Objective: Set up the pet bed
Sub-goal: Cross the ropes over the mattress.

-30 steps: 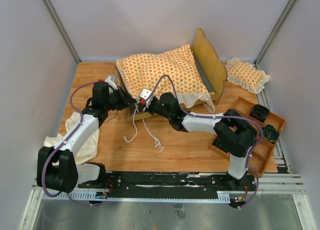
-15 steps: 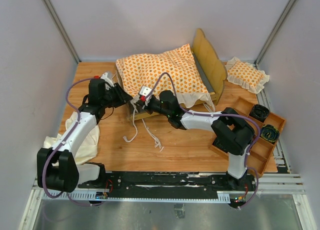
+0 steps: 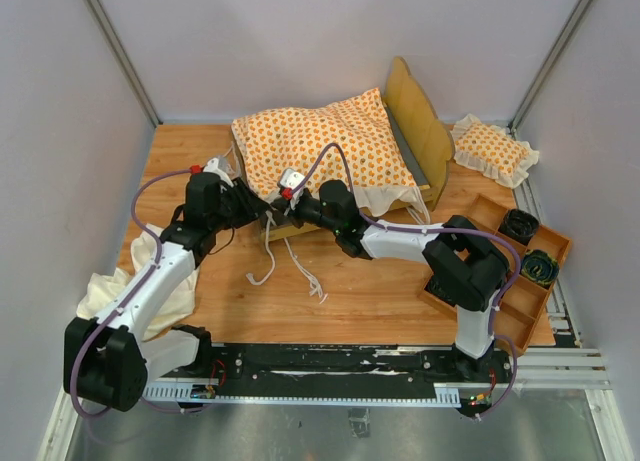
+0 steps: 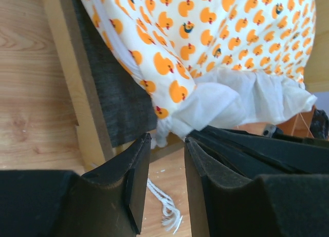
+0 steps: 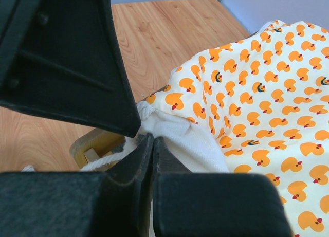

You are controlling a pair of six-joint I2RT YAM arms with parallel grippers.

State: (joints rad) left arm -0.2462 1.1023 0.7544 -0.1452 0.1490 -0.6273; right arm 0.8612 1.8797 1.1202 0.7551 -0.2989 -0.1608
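Arms meet at the near foot corner of the pet bed, as we see from above. The left arm (image 3: 160,271) stretches up from its base along the left side of the table (image 3: 380,301), its wrist turned to the right. The right arm (image 3: 400,243) folds at the elbow over the wooden tray (image 3: 517,316) and reaches leftward, low across the boards. Their tips end just beside each other at the foot of the bed frame (image 3: 420,121).

We find the left gripper (image 4: 166,144) narrowly parted, with nothing between its fingers (image 4: 136,180); through the gap we glimpse bare wood and a white cord. Just beyond its tips hangs the cream ruffle (image 4: 231,101) of the cushion (image 3: 320,141), spilling over the grey fabric base (image 4: 118,103) and the frame's pale rail.

The right gripper (image 5: 153,144) is pressed fully closed, its tips touching the ruffle's edge at the same corner; we cannot tell whether any cloth is nipped there.

The cushion lies on the frame, duck print up, its right end against the headboard. Its tie strings (image 3: 300,266) trail loose on the table just in front of the bed. The small pillow (image 3: 492,149) sits beyond the headboard, and the cream cloth (image 3: 110,286) lies beneath the left arm.
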